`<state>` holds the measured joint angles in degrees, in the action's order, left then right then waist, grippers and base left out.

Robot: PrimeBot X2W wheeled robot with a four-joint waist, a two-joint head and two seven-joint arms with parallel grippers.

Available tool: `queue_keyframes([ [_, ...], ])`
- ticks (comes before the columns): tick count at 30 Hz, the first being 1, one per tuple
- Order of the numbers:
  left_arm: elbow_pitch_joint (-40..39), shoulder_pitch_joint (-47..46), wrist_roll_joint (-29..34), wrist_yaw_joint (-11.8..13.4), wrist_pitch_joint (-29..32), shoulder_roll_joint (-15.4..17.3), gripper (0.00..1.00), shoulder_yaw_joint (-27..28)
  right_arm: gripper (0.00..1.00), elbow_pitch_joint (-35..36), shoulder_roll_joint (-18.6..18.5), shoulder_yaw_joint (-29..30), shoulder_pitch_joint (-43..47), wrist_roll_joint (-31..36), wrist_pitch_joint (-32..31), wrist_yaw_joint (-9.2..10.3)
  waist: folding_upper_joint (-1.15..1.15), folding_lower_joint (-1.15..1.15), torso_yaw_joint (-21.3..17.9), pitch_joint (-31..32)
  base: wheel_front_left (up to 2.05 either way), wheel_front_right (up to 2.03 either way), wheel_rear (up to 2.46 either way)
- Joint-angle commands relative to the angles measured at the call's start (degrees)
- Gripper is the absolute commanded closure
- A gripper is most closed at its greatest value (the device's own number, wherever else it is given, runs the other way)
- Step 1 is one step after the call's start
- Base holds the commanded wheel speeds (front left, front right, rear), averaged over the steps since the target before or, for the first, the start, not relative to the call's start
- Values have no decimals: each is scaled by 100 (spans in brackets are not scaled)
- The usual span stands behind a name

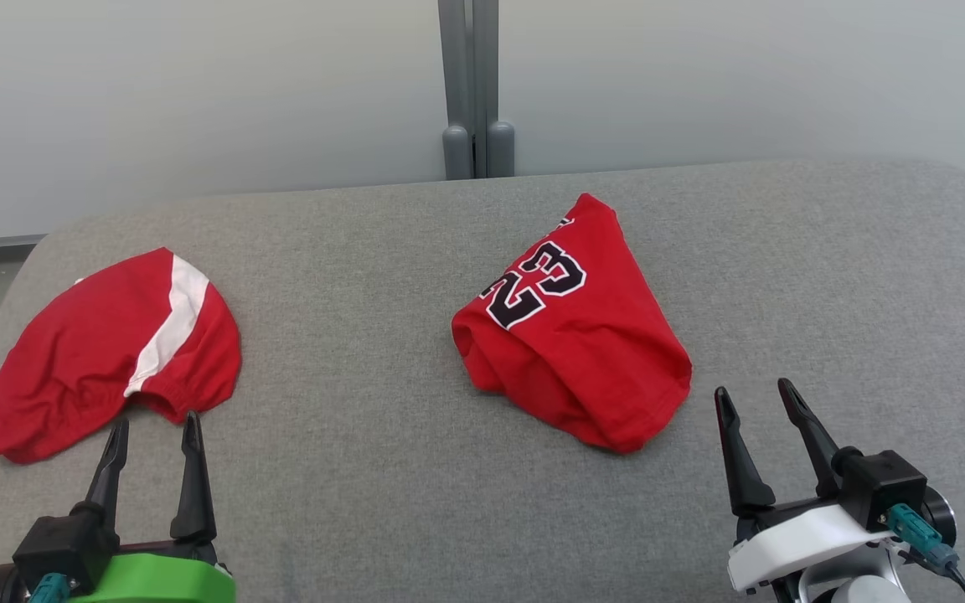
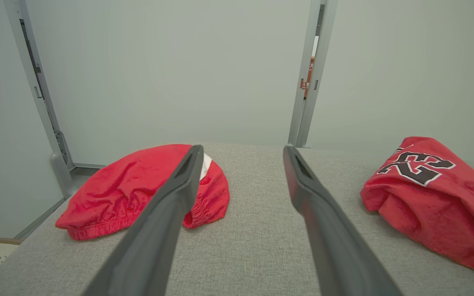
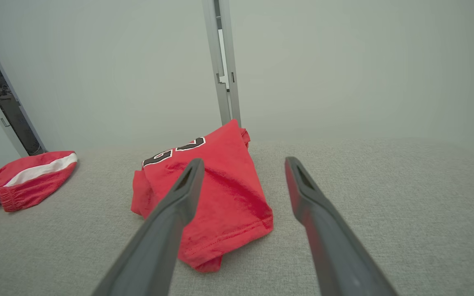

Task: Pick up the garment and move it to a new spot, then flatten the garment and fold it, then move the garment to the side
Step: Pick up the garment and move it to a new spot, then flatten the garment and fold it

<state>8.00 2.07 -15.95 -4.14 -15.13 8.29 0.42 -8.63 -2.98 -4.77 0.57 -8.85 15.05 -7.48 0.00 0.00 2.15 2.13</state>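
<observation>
You have a grey fabric-covered surface [image 1: 382, 502] with rounded far corners. Just off its centre, toward 2 o'clock, a crumpled red jersey [image 1: 583, 352] lies with its black-and-white number facing up. At 9 o'clock, near the edge, a bunched red striped garment [image 1: 89, 352] lies well apart from it.

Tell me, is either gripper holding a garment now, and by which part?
Nothing is held. The left gripper and the right gripper stand open; the red numbered jersey and the red white-striped shorts lie free on the grey cloth surface.
</observation>
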Motion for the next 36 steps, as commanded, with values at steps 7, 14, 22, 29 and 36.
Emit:
queue_keyframes([
  [7, 51, 180, 205, -136, -3, -126, 0, 151, 0, -37, -58, 39, 126, -27, 20, -2, 0, 0, -19, 41, 0, 0, 0],
  [14, 130, 176, 311, -226, -3, -191, 0, 253, 0, -65, -50, 79, 149, -30, 20, -3, 0, 0, -5, 39, 0, 0, 0],
  [22, 151, 189, 413, -282, -3, -241, 0, 359, 0, -86, -40, 122, 159, -19, 20, -3, 0, 0, -13, 27, 0, 0, 0],
  [29, 165, 200, 436, -302, -3, -278, 0, 408, 0, -85, -29, 133, 182, -2, 20, -3, 0, 0, -18, 20, 0, 0, 0],
  [36, 193, 200, 478, -325, -3, -295, 0, 430, 0, -97, -25, 142, 183, 0, 20, -3, 0, 0, -20, 9, 0, 0, 0],
])
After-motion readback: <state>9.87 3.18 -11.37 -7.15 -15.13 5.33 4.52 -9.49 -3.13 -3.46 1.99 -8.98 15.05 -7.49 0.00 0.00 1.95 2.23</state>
